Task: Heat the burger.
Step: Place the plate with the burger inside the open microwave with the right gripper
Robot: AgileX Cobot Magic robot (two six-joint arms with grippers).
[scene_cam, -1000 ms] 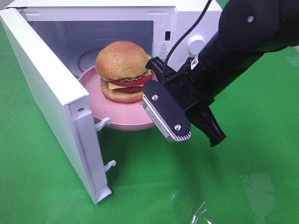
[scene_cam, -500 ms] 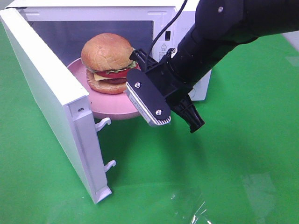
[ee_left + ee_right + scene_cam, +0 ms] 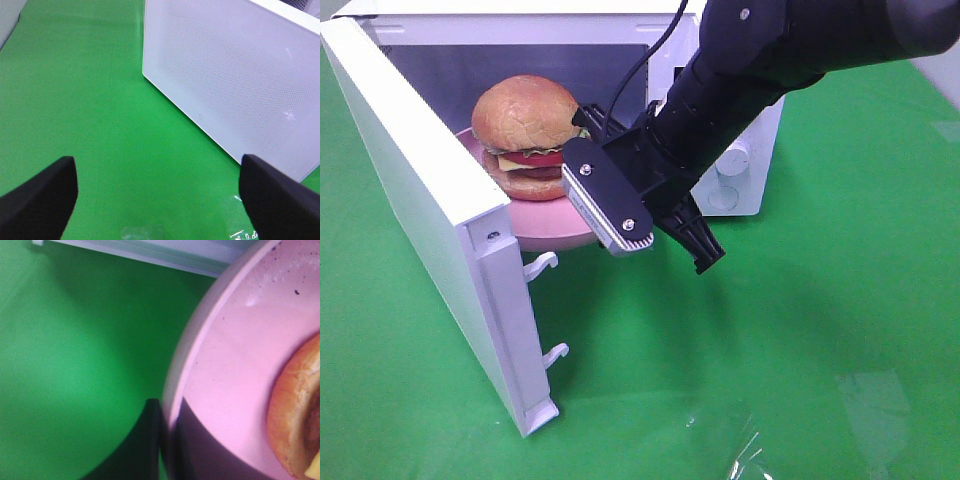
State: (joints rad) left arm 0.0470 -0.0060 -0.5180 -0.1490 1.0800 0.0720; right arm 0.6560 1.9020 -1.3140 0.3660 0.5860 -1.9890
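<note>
Upper left, the soft, stacked burger [image 3: 525, 135] looks likely to topple; the right claw [image 3: 167, 445] clenches the stiff plate [image 3: 545, 215] rim instead. The left claw [image 3: 160, 200] hangs released.

place: robot test bench | evidence: plain green tabletop [image 3: 840, 330], white microwave [image 3: 748, 170], black robot arm [image 3: 760, 70]

Quick count: one burger [image 3: 525, 125], one pink plate [image 3: 545, 215], one white microwave [image 3: 755, 160] with one open door [image 3: 410, 170], two latch hooks [image 3: 542, 264] on that door, one black arm [image 3: 760, 60].
</note>
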